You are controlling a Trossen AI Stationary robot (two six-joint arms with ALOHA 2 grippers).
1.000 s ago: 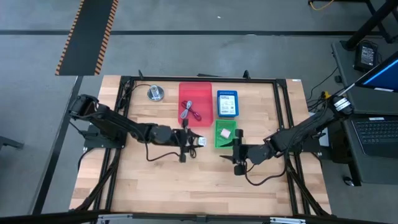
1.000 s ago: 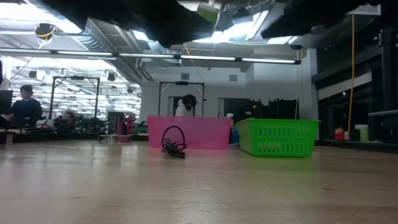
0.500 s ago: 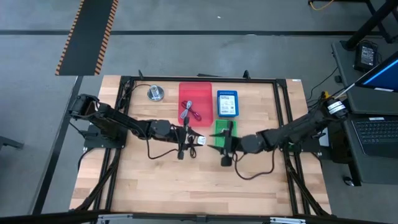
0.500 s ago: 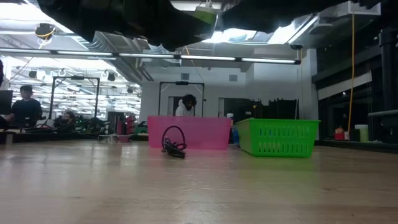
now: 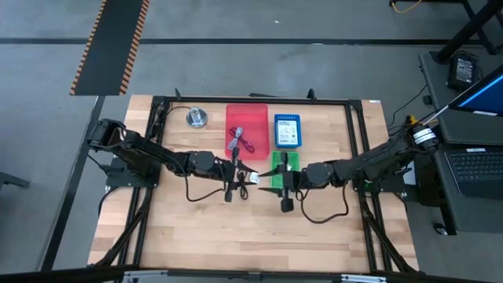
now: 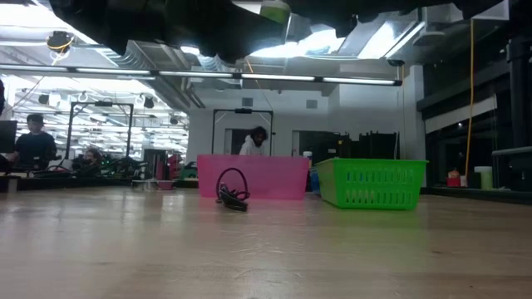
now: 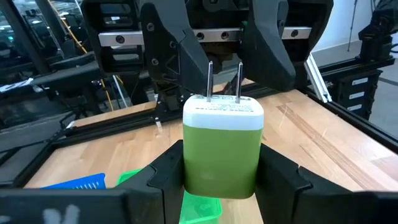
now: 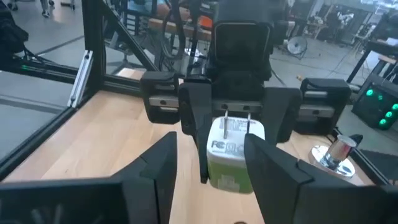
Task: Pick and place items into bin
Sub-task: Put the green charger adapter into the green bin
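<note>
1. Pinching a green-and-white plug adapter (image 7: 222,149) by its green sides, the left gripper (image 5: 245,178) hangs over the middle of the table, above the wood. The adapter's white end and two prongs point at the other arm.
2. The right gripper (image 5: 275,181) faces it just beside the adapter. Its fingers (image 8: 155,167) are partly open to either side of the adapter and do not touch it.
3. A second ago the right gripper hung well to the right, with a clear gap between it and the left one. Half a second ago it had swung in over the green bin, and it has barely moved since. The left gripper has stayed almost still and kept its hold on the adapter.
4. The green bin (image 5: 291,161) lies just behind the grippers. The right arm now covers most of it, but the white piece inside it still partly shows.
5. Farther back stands the red bin (image 5: 247,118), where thin red and light grey cables (image 5: 240,141) lie unmoved. The low view shows a dark coil in front of the bin.
6. A blue bin stands beside the red bin, as before.
7. The round silver disc (image 5: 196,118) rests near the far left corner, unchanged.
</note>
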